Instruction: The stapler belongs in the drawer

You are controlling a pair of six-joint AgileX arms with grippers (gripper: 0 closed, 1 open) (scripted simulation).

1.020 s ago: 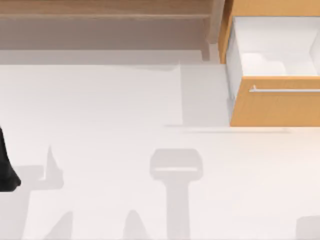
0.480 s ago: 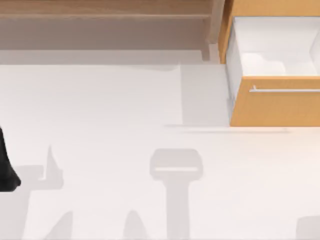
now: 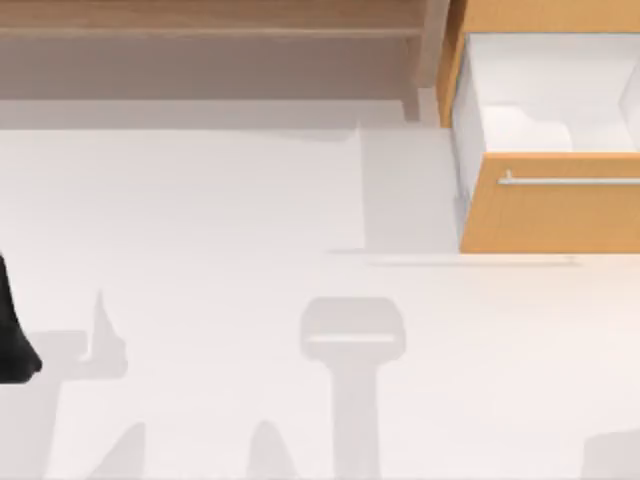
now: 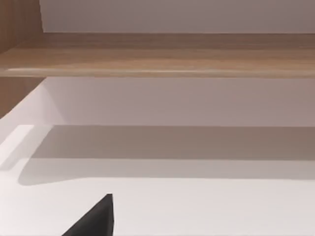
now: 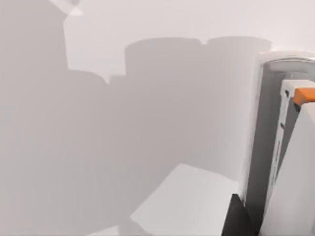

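Stapler (image 5: pixel 295 162), white with an orange tab, is sitting close against the right gripper (image 5: pixel 236 219) over the white table (image 3: pixel 200 220); grip cannot be told. Left gripper (image 4: pixel 96 219), grip likewise untellable, is hanging by the table's left edge. Drawer (image 3: pixel 550 215) is standing open at far right, beside the brown shelf unit (image 3: pixel 200 30).

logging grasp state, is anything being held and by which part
Cannot tell for sure: the stapler sits close against the right end effector, likely held, but the grip place is hidden.

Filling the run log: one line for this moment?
drawer open | stapler close to right wrist camera, placement unclear | left arm parked at table's left
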